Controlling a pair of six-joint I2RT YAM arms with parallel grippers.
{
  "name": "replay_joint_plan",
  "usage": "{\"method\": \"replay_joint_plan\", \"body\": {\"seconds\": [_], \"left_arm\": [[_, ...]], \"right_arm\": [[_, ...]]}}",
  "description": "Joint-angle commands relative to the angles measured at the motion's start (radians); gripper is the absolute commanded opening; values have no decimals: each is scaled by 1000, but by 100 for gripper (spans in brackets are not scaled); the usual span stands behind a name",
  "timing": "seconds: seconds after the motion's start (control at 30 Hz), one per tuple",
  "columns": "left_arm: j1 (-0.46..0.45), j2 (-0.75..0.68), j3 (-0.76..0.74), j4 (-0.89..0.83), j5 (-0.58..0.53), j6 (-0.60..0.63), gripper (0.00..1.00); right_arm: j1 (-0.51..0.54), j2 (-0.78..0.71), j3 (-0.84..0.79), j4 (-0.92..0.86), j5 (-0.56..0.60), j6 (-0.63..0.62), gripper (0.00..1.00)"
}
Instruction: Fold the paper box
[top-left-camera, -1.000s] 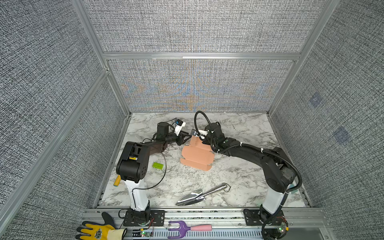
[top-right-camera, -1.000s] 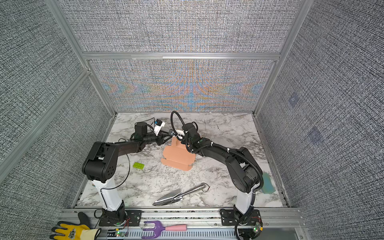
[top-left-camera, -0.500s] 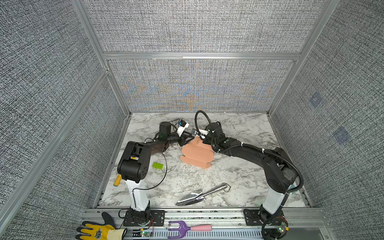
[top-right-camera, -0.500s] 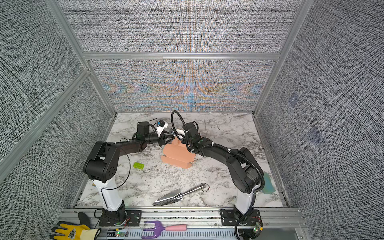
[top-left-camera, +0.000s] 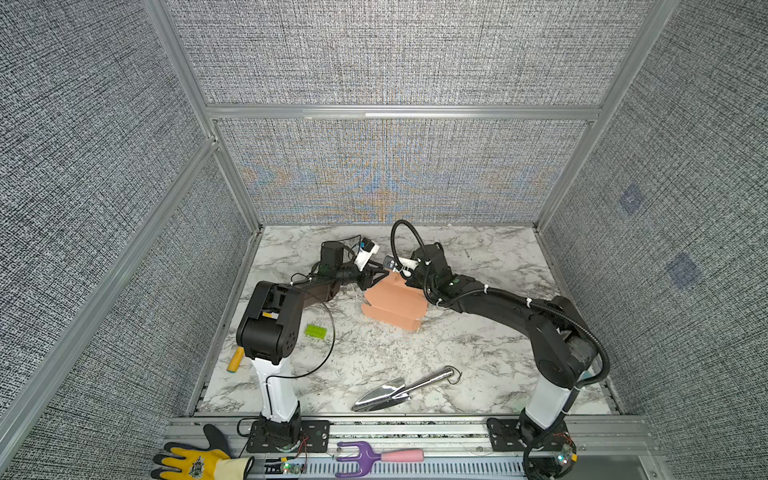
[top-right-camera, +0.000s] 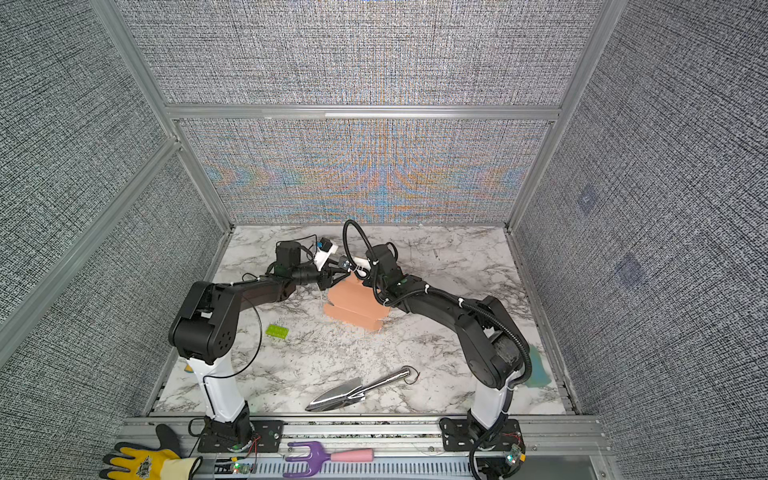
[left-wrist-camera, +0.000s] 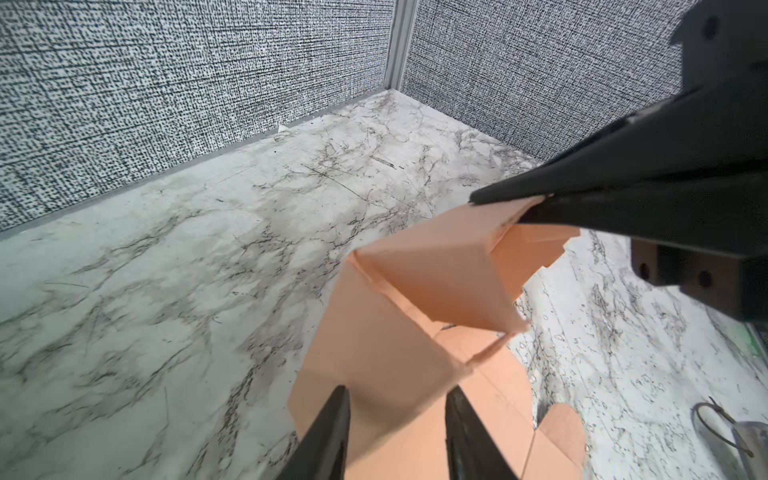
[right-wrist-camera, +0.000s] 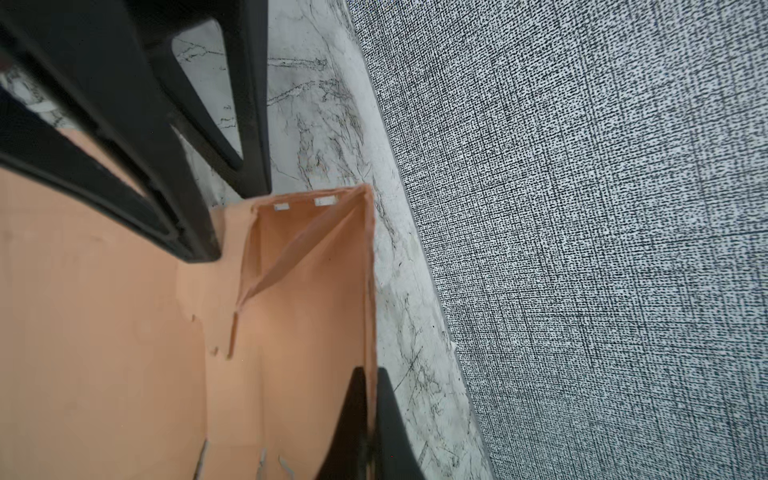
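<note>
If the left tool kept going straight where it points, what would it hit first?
The paper box: its raised pink flap stands directly ahead of the open left tool. The right tool pinching it lies farther on, though depth is unclear.

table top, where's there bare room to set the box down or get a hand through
Widest bare patch of table: back right, between the right arm and the walls. Another band runs between the paper box and the trowel. Crowded: back centre, where left gripper and right gripper meet at the box; the green brick sits by the left arm.
</note>
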Motion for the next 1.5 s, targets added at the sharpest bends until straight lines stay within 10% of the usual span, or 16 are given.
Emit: {"method": "replay_joint_plan", "body": {"seconds": [0.0,1.47], "left_arm": [[-6,0,8,-14,-39,28,41],[20,-26,0,-74,-77,87,43]], "right_arm": [[5,-6,5,-4,-18,3,0],[6,32,14,-29,112,-42,0]]}}
